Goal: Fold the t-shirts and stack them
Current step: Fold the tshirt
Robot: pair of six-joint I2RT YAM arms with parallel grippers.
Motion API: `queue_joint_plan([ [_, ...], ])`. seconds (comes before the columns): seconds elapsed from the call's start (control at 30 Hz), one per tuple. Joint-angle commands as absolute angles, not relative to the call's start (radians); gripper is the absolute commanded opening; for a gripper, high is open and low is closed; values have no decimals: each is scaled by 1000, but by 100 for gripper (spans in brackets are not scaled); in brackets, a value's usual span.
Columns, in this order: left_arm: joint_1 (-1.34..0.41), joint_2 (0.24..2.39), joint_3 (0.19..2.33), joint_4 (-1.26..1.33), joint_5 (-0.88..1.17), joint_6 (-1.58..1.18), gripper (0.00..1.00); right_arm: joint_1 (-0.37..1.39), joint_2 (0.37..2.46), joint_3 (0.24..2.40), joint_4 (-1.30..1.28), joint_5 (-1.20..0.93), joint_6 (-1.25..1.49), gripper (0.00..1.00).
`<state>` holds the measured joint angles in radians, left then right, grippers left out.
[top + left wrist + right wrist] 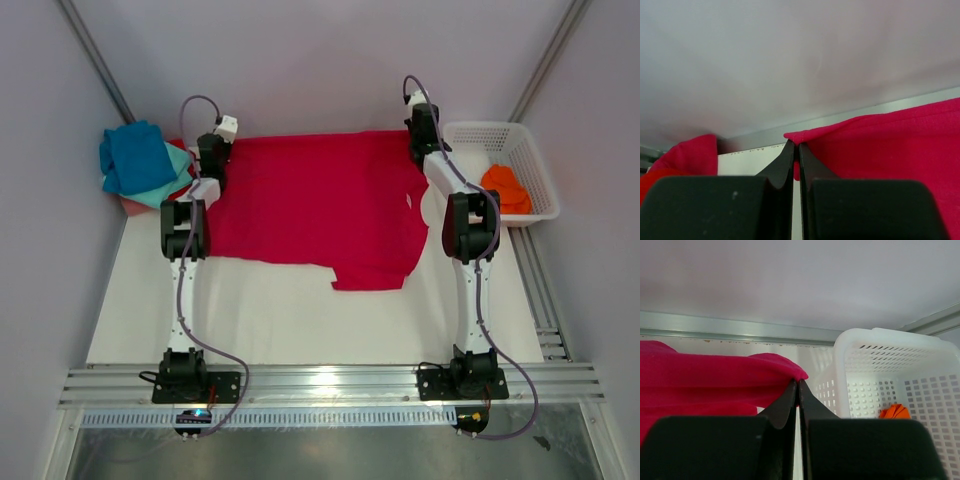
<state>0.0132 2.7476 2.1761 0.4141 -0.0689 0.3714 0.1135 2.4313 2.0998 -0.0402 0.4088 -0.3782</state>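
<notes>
Spread flat over the far half of the surface [280,320]: a crimson t-shirt [320,205], neck opening toward 3 o'clock, one sleeve poking out toward 6 o'clock. Pinched along its 12 o'clock edge by both arms. Left claw [795,150] closed tight on the corner toward 10 o'clock, a sliver of red cloth showing between the fingers. Right claw [799,385] closed likewise on the corner toward 2 o'clock, cloth draping off its tips.

Beside the shirt at 10 o'clock, a small pile with a blue tee [135,155] lying on a teal tee [175,180]. At 2 o'clock, a white basket [500,127] holding an orange tee [505,188].

Judged light, thin and limp. Likely to sag and wrinkle between the two grips, to drag on the surface rather than glide, and to slide out of a shallow pinch. Best taken at hems and seams, where doubled cloth gives the tips more to bite. Best moved with both corners level, so that any fold line lands straight. Probable step in hand: drawing the 12 o'clock edge up at the far side, then letting it go.
</notes>
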Motion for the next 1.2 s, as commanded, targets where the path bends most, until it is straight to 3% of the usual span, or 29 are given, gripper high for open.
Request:
queue_joint_plan([
  [0.0, 63, 2662, 2166, 480, -115, 385, 0, 74, 2382, 2109, -8, 497, -380, 3],
  [0.37, 58, 2513, 2103, 267, -6, 302, 0, 89, 2264, 1996, -29, 381, -423, 3],
  [0.63, 52, 2232, 1919, -6, 225, 227, 0, 135, 2064, 1760, -69, 276, -434, 3],
  [0.97, 54, 2082, 2032, -642, 477, 400, 0, 147, 1941, 1756, -475, 92, -457, 3],
  [1.17, 54, 2086, 2154, -879, 568, 403, 0, 146, 1895, 1796, -710, 31, -468, 3],
])
